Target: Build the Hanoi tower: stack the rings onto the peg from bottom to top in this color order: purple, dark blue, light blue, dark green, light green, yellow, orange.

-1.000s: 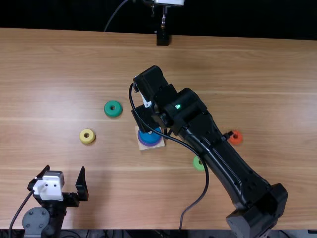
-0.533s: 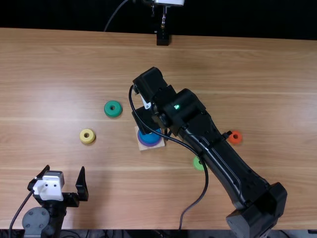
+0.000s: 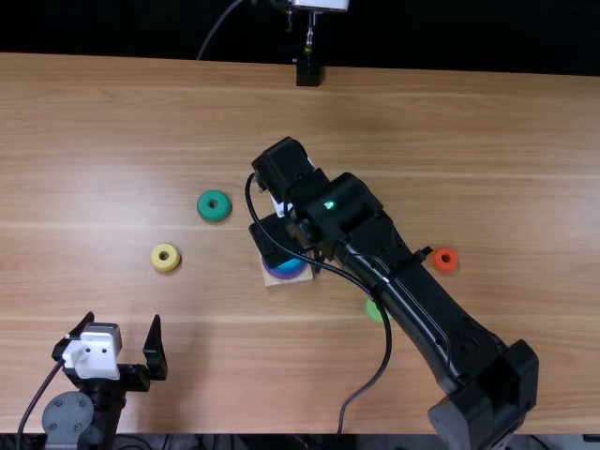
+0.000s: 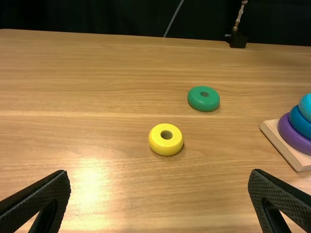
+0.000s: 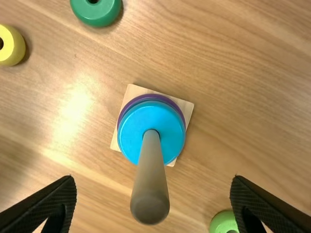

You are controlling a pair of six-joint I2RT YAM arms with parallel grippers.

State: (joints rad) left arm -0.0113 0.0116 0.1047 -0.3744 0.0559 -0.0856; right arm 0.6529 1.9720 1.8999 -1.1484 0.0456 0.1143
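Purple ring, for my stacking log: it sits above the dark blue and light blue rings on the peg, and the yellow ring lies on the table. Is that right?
No, the purple ring is lowest: the left wrist view shows the dark blue ring over it and the light blue ring on top. The yellow ring does lie on the table.

The yellow ring [image 4: 166, 147] is plain, the brown table [image 4: 97, 73] streaked (softly).

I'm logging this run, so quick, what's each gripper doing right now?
Left gripper: open, holding nothing.
Right gripper: open, holding nothing, the peg between its fingers.
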